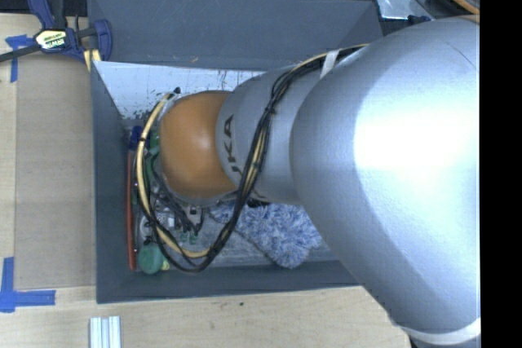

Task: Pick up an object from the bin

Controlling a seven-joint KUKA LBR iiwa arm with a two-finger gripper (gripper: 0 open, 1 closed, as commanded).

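So, camera view: one look down into the grey bin (228, 20), with the arm (391, 175) reaching in from the right
Arm: its big silver body covers most of the bin floor; the orange cover (192, 147) and looped cables (204, 255) sit low over the left half
Gripper (175, 218): down near the floor under the orange cover; wide or narrow, I cannot tell, and nothing is seen held in it
Nearest things: a green round knob (149, 260) in the near left corner, a thin red stick (129, 208) along the left wall, a fluffy blue-white cloth (277, 234) just to the right
Thing to pick: probably whatever lies under the gripper, hidden; it may be none of those three
Progress: the reach into the bin looks made; a grip cannot be confirmed, and the lift out is left to do
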